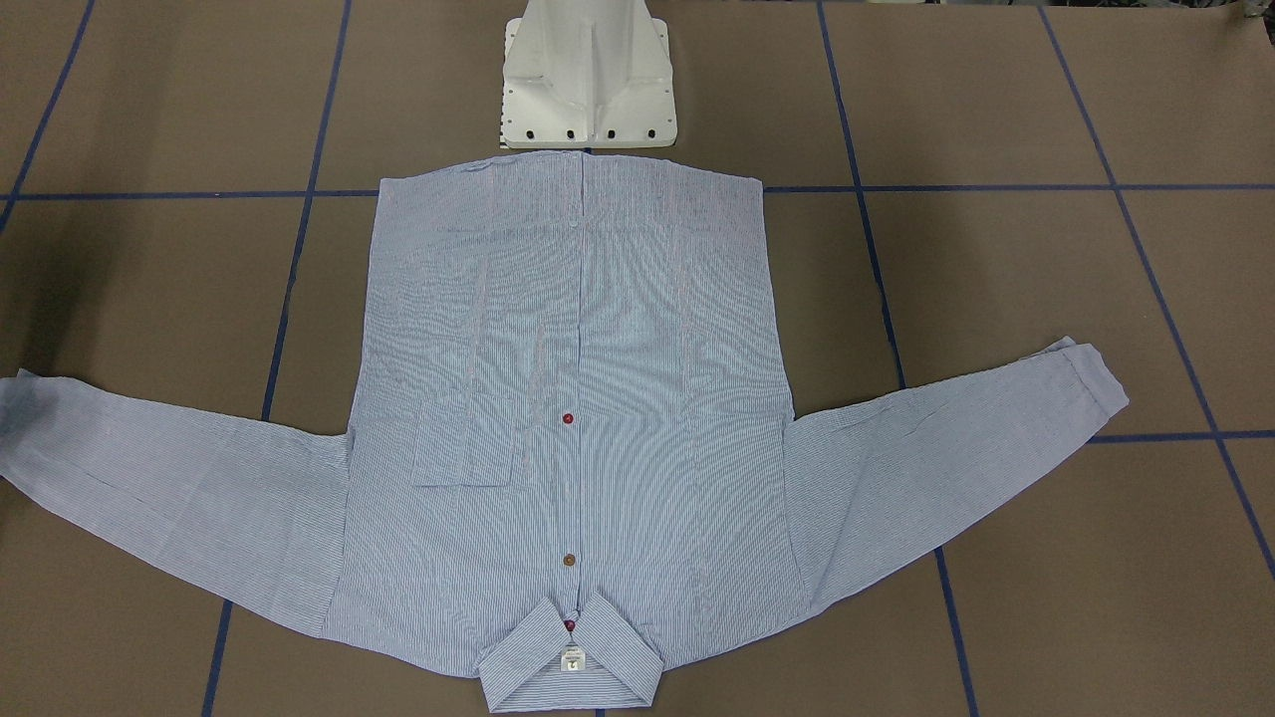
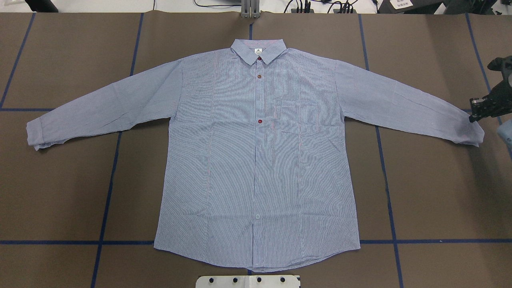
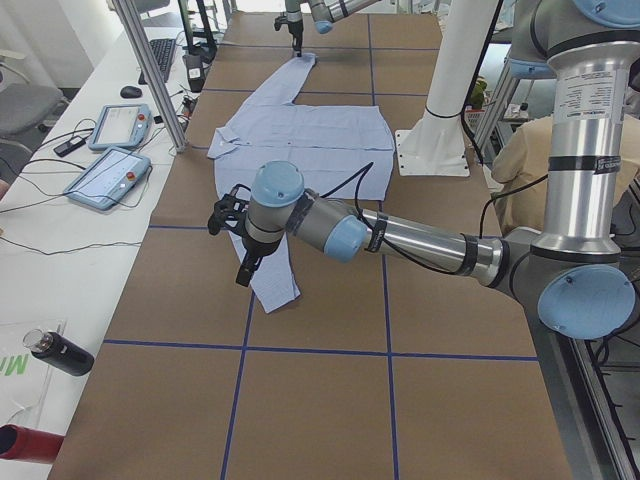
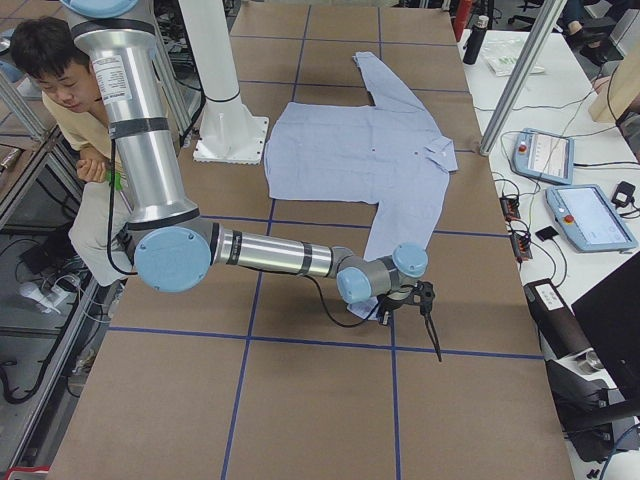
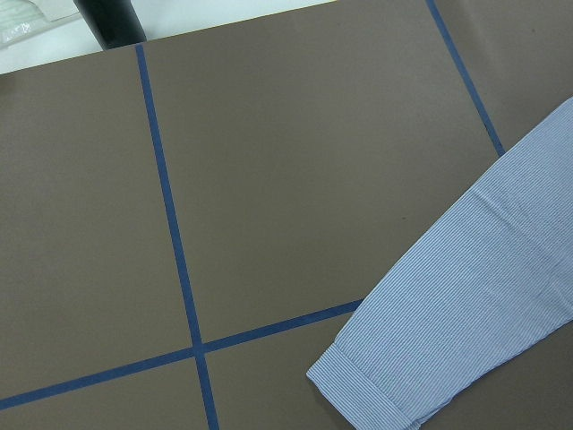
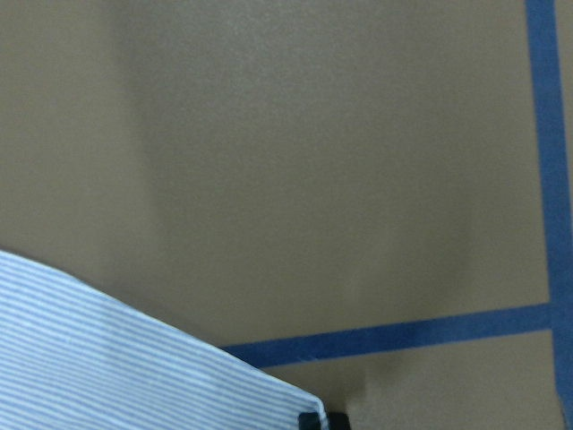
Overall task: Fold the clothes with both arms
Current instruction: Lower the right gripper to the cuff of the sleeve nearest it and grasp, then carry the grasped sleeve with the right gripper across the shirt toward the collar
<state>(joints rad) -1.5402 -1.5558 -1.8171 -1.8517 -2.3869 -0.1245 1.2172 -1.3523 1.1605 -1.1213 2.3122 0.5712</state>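
Note:
The striped shirt lies flat and buttoned, front up, on the brown table, collar away from the robot and both sleeves spread out. My right gripper holds the right cuff. In the right wrist view its fingertips sit together at the corner of the sleeve. My left gripper hovers over the left cuff and shows only in the exterior left view; it is open.
The white pedestal base stands at the shirt's hem. Blue tape lines cross the table. Teach pendants and a dark bottle lie on the side bench. A person sits behind the robot.

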